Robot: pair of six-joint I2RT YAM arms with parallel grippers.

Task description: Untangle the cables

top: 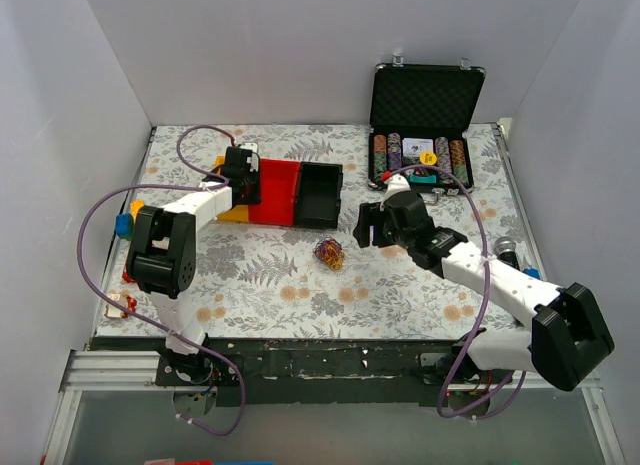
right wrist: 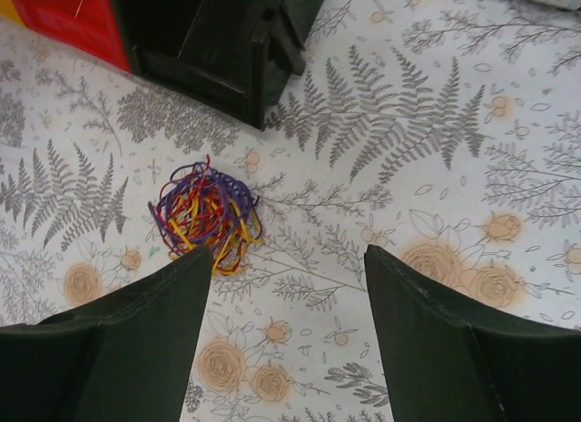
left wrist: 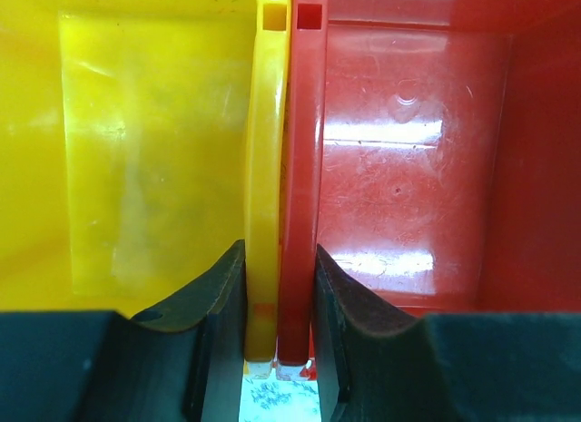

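Observation:
The cables are a small tangle of thin yellow, red and purple wires (top: 329,252) lying on the floral table. In the right wrist view the tangle (right wrist: 204,213) sits just ahead of my left finger. My right gripper (top: 366,225) (right wrist: 289,259) is open and empty, low over the table, to the right of the tangle. My left gripper (top: 243,180) (left wrist: 280,250) is at the bins, away from the tangle. Its fingers (left wrist: 222,286) press from both sides on the adjoining walls of the yellow bin (left wrist: 136,141) and the red bin (left wrist: 408,150).
A yellow bin (top: 232,213), a red bin (top: 275,193) and a black bin (top: 320,195) stand in a row behind the tangle. An open black case of poker chips (top: 425,115) stands at the back right. Small objects lie at the left table edge (top: 125,225).

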